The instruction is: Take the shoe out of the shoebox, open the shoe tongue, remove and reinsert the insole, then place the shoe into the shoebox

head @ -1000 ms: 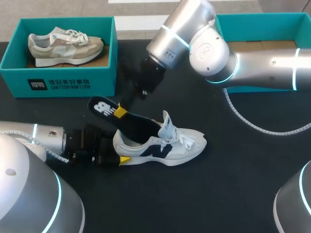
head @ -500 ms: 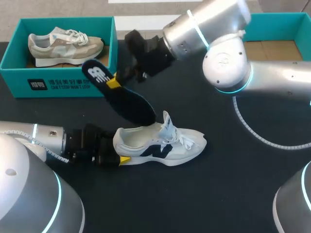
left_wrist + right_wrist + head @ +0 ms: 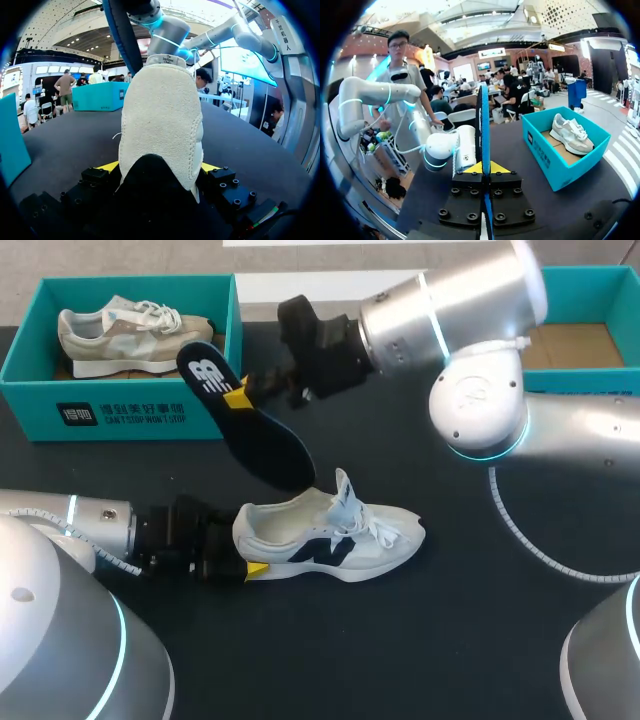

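A white and navy sneaker [image 3: 335, 535] lies on its sole mid-table, toe to the right, tongue [image 3: 345, 498] raised. My left gripper [image 3: 245, 552] comes in from the left, and its yellow-tipped fingers press both sides of the heel [image 3: 160, 115]. The black insole [image 3: 250, 435] hangs tilted in the air above the heel, clear of the sneaker. My right gripper [image 3: 238, 397] is shut on the insole near its heel end. In the right wrist view the insole [image 3: 483, 120] stands edge-on between the yellow fingertips of the right gripper [image 3: 484, 167].
A teal shoebox [image 3: 120, 415] at the back left holds a beige sneaker [image 3: 135, 330]. A second teal shoebox [image 3: 590, 285] stands at the back right, partly behind my right arm. A white ribbed cable [image 3: 530, 530] hangs from my right arm above the black table right of the sneaker.
My right gripper has drawn the insole up out of the sneaker. The left gripper and the sneaker have stayed put.
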Controlling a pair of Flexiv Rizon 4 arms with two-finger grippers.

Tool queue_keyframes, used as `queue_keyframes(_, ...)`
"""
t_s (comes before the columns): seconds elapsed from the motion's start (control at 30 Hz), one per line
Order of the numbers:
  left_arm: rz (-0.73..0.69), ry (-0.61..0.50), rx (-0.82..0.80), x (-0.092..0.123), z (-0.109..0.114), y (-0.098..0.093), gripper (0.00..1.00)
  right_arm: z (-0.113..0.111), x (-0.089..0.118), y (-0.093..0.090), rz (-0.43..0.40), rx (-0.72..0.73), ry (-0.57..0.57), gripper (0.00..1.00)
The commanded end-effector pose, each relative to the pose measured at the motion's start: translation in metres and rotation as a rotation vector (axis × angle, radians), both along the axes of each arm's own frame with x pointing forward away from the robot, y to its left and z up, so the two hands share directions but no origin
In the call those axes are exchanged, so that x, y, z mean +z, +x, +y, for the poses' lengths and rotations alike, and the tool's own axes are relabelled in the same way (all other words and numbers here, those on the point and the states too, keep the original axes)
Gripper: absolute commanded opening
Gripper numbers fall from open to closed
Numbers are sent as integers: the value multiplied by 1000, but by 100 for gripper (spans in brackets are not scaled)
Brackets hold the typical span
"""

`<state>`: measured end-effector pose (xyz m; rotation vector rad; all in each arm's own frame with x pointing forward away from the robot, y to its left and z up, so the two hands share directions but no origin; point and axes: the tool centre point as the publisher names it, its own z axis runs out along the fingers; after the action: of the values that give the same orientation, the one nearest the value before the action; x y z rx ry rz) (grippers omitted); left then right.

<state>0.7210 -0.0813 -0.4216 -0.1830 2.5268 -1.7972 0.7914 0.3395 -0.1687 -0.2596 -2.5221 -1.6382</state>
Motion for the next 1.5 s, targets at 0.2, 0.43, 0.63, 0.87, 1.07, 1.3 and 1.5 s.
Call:
queue_keyframes(0.2,-1,1,2,-4,0,0,0,-13,23,9,33,-97,143,0)
queue_keyframes(0.43,-1,1,2,-4,0,0,0,-39,59,15,176,-82,232,0)
queue_keyframes(0.63,-1,1,2,-4,0,0,0,-54,84,16,319,-45,332,0)
queue_keyframes(0.87,-1,1,2,-4,0,0,0,-76,110,16,380,-31,359,0)
queue_keyframes(1.07,-1,1,2,-4,0,0,0,-100,128,4,432,-49,358,0)
queue_keyframes(1.3,-1,1,2,-4,0,0,0,-116,145,-14,448,-98,336,0)
queue_keyframes(1.5,-1,1,2,-4,0,0,0,-116,147,-14,436,-101,343,0)
